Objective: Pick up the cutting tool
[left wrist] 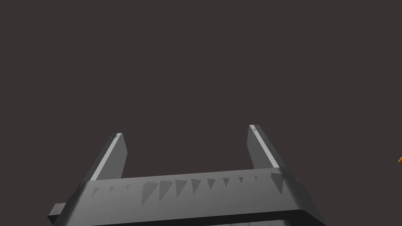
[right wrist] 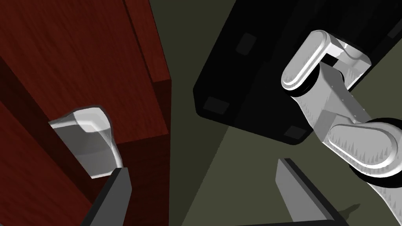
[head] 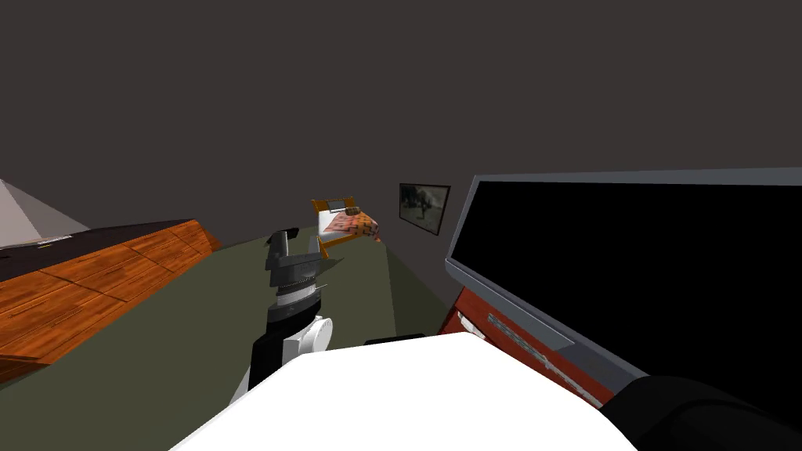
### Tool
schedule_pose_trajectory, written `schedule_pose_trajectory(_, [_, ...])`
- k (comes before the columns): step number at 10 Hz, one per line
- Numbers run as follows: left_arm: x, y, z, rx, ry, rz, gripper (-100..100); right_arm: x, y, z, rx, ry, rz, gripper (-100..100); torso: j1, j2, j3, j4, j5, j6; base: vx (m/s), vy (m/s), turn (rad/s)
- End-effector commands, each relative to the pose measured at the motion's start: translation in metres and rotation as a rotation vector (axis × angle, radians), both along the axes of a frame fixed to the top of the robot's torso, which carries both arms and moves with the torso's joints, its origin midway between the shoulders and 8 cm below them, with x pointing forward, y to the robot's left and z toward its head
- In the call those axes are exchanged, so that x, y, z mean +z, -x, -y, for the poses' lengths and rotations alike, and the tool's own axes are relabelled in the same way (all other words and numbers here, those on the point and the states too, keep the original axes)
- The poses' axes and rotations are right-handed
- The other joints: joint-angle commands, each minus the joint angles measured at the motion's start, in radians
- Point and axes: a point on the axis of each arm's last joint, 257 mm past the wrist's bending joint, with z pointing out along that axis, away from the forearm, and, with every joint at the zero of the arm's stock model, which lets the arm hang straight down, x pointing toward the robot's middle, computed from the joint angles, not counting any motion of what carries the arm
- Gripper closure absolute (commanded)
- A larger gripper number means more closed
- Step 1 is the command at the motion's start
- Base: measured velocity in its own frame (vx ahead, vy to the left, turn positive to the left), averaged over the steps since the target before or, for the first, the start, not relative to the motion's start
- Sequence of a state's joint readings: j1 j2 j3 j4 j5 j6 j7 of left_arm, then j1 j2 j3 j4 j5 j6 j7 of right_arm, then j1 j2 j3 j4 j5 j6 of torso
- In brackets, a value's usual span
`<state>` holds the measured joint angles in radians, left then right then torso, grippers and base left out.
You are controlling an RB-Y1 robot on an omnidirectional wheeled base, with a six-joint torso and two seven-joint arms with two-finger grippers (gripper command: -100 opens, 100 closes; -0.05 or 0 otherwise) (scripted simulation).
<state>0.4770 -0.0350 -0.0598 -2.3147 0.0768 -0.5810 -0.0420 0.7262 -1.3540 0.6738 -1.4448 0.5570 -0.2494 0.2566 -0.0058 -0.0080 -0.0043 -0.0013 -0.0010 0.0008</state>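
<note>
My left gripper [head: 298,244] is held up in front of my chest over the olive floor, and its wrist view has the left gripper [left wrist: 185,131] open with nothing between the fingers, facing a plain dark grey wall. My right gripper [right wrist: 203,165] is open and empty too. It points down beside a dark red wooden cabinet [right wrist: 78,59]. One of its fingers [right wrist: 117,188] is close to a light grey handle [right wrist: 88,143] on the cabinet front.
A large black screen [head: 626,274] stands on the red cabinet [head: 501,337] close at my right. An orange wooden counter [head: 94,290] runs along the left. Olive floor [head: 196,337] lies between them. A bed [head: 348,223] and a wall picture [head: 424,207] are far ahead.
</note>
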Motion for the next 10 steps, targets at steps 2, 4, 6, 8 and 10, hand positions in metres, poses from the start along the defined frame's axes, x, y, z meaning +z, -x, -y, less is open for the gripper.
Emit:
schedule_pose_trajectory(2, [0.0,0.0,0.0,0.0,0.0,0.0,0,0.004,0.021,0.027,0.05,0.066,-0.048,-100,-0.003,-0.002,-0.001,0.0,-0.001,0.0,0.112,-0.117,0.16])
schedule_pose_trajectory(4, [0.0,0.0,0.0,0.0,0.0,0.0,0,0.012,0.04,0.051,0.091,0.12,-0.093,-100,-0.001,0.002,0.001,0.0,-0.001,0.001,0.056,-0.111,0.181])
schedule_pose_trajectory(6, [0.0,0.0,0.0,0.0,0.0,0.0,0,0.015,0.054,0.061,0.114,0.146,-0.123,-100,-0.004,0.0,0.0,0.0,-0.001,0.001,0.122,-0.154,0.178])
schedule_pose_trajectory(8, [0.0,0.0,0.0,0.0,0.0,0.0,0,0.009,0.071,0.052,0.12,0.137,-0.144,-100,-0.006,-0.002,-0.001,-0.001,-0.002,0.0,0.117,-0.175,0.191])
schedule_pose_trajectory(10, [0.0,0.0,0.0,0.0,0.0,0.0,0,-0.002,0.078,0.03,0.112,0.102,-0.144,-100,-0.003,-0.001,-0.001,0.0,-0.002,0.001,0.093,-0.12,0.08])
